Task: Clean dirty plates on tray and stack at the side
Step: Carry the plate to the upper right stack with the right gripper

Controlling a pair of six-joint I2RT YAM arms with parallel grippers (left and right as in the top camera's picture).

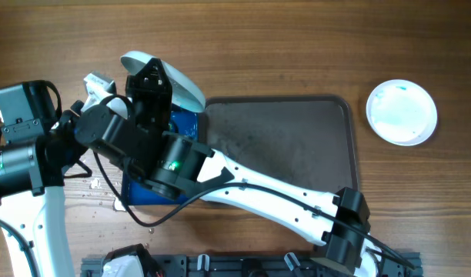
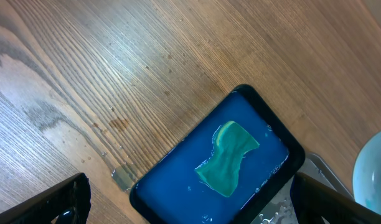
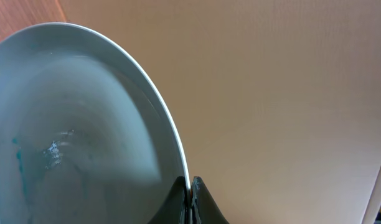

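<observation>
My right gripper (image 3: pixel 190 186) is shut on the rim of a white plate (image 3: pixel 72 124) and holds it tilted in the air; the plate's face is wet with faint blue specks. In the overhead view this plate (image 1: pixel 174 81) hangs over the far end of the small blue tray (image 1: pixel 188 123), with the right gripper (image 1: pixel 145 73) at its rim. My left gripper (image 2: pixel 190 199) is open and empty above the blue tray (image 2: pixel 248 91). The large dark tray (image 1: pixel 282 138) holds no plates. A second white plate (image 1: pixel 402 112) with faint blue traces lies on the table to its right.
A green sponge (image 2: pixel 228 155) lies in shallow water in the blue tray. The held plate's edge shows in the left wrist view (image 2: pixel 376 171). Water drops (image 1: pixel 97 188) spot the wood left of the blue tray. A dark rack (image 1: pixel 243 266) runs along the front edge.
</observation>
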